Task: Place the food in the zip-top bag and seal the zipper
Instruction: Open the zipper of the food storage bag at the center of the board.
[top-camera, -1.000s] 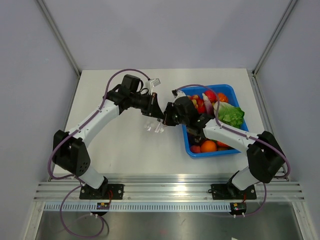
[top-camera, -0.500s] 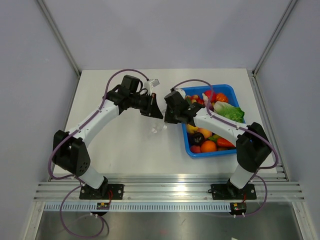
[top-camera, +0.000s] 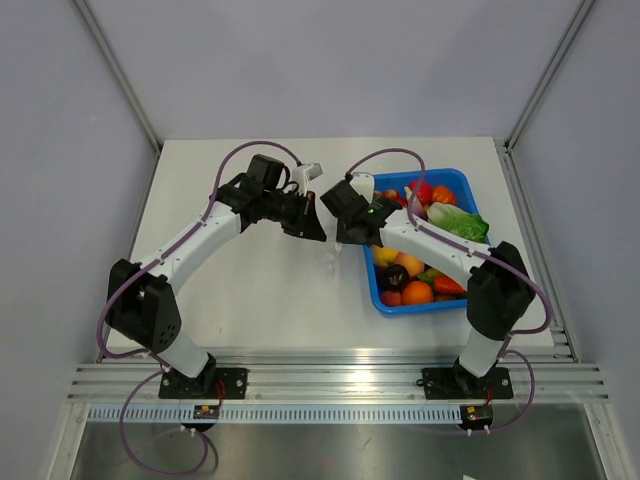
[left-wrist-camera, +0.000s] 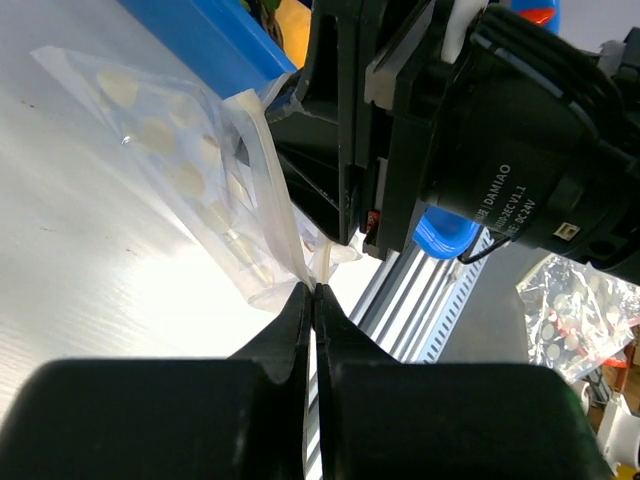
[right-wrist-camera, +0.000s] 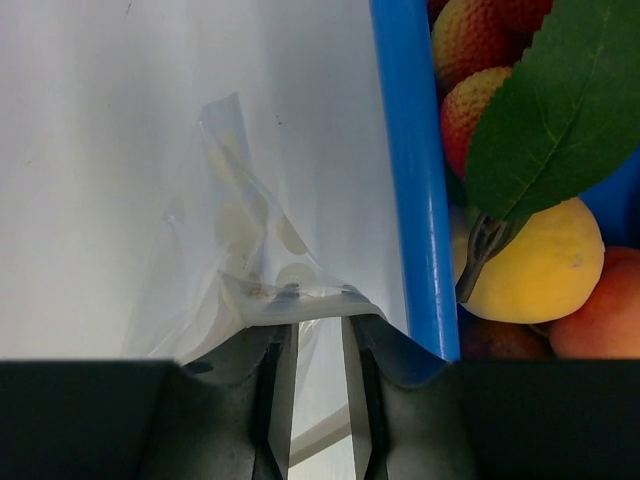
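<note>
The two arms meet over the middle of the tabletop (top-camera: 250, 290), just left of the blue tray (top-camera: 425, 308). The left fingers (left-wrist-camera: 312, 295) are pressed tight together on a corner of the bag (left-wrist-camera: 190, 160), pinching its clear film so that it hangs from them. From there the bag slopes down toward the tabletop beside the tray's rim; I cannot tell whether its lower end touches. The right fingers (right-wrist-camera: 320, 330) stand a little apart, not clamped. The bag's top edge, with the thicker zipper (right-wrist-camera: 300, 298) strip, lies across their tips rather than being squeezed between them. The bag looks flat and holds nothing I can make out, only its pale printed specks. The food (top-camera: 392, 279), a small dark fruit, sits in the tray near its left side, among orange and red fruits. A cabbage (top-camera: 458, 222) is further back on the right.
</note>
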